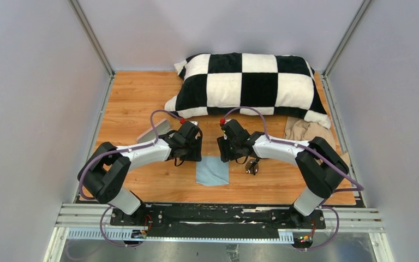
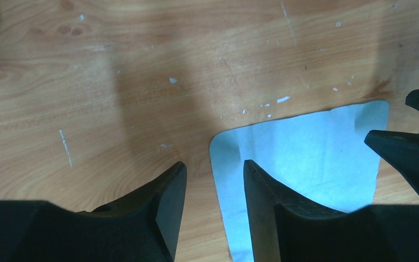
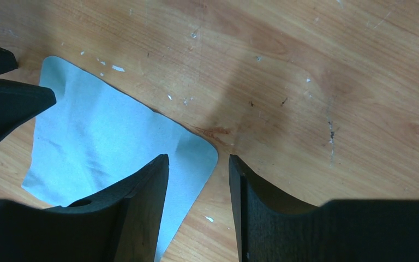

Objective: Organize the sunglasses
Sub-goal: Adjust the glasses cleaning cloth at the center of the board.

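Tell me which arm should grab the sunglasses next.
Right. The sunglasses lie just beside the right gripper, on its side of the blue cloth; the left gripper sits across that cloth.

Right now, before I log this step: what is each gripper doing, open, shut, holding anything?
Left gripper: open, holding nothing, above a corner of the blue cloth.
Right gripper: open, holding nothing, above another corner of that cloth.

black-and-white checkered pillow (image 1: 251, 84) at the far side of the wooden table (image 1: 136, 103); light blue cloth (image 1: 213, 172) flat mid-table; grey case (image 1: 154, 131) left, beige fabric (image 1: 305, 131) right.
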You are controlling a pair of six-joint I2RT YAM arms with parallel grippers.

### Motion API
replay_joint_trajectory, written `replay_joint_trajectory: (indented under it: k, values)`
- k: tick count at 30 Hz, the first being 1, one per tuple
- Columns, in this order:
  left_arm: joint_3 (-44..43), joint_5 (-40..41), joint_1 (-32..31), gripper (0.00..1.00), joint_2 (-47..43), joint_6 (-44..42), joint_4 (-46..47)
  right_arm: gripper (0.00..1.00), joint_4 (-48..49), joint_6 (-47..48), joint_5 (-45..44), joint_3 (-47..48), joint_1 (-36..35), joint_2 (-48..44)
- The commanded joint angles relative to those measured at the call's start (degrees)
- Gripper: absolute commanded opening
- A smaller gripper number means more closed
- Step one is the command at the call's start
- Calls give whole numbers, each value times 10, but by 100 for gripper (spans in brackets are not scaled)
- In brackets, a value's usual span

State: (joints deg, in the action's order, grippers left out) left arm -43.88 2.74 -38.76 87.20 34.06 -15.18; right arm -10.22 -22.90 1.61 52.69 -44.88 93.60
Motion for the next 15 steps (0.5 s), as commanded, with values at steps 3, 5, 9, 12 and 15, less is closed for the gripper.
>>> replay_joint_trajectory:
  k: [3,5,9,12,15]
  values:
    - [-6,4,3,43,35,-5,11,48,2,7,7,6,16,15]
    - [-6,13,3,38,31,-2,9,47,6,2,20,5,16,20]
    - [-5,18,3,35,22,-5,9,41,15,-6,32,-1,16,25]
    - [-9,10,3,33,25,-8,5,37,16,-11,39,-4,13,25]
    - [-8,1,3,32,28,-10,4,31,17,-13,38,-9,9,20]
